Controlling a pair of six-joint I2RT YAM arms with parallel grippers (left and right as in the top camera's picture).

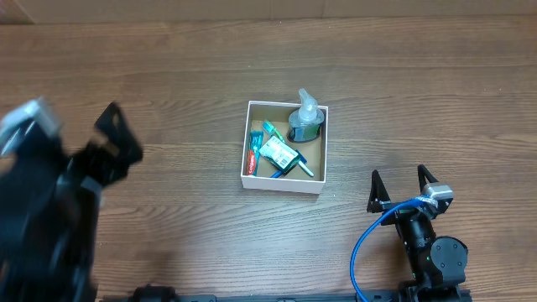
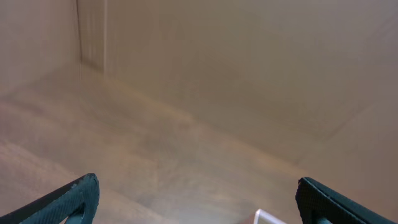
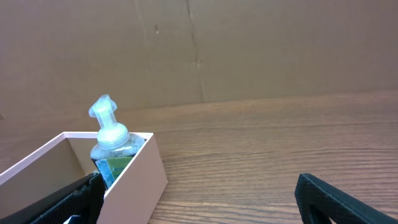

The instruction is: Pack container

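Worktop (image 1: pixel 168 67) of brown wood grain carries everything, with a plain tan cardboard wall (image 3: pixel 249 50) standing behind it. Nothing lies between the arms and the container. The left arm (image 1: pixel 59 193) looms large and blurred at the left edge of the overhead view, well apart from the box. The left gripper (image 2: pixel 198 193) has its black jaws spread wide over bare wood, with nothing between them. The right gripper (image 1: pixel 398 180) sits near the box's right front corner without touching it, jaws also wide and empty, and a blue cable (image 1: pixel 361 243) loops along its arm.

The square, shallow cardboard container (image 1: pixel 281 184) stands near the middle of the worktop, with matte white walls and a brown inside. From the right wrist its white corner (image 3: pixel 134 177) shows in the left part of the jaws' gap.

A clear plastic pump bottle (image 1: pixel 305 120) with a pale nozzle and green contents stands upright in the far right corner. A red-and-white toothpaste tube (image 1: pixel 252 158) lies along the left wall. A green-and-white packet (image 1: pixel 278 153) lies in the middle, across a teal toothbrush (image 1: pixel 307 170) that lies slantwise.
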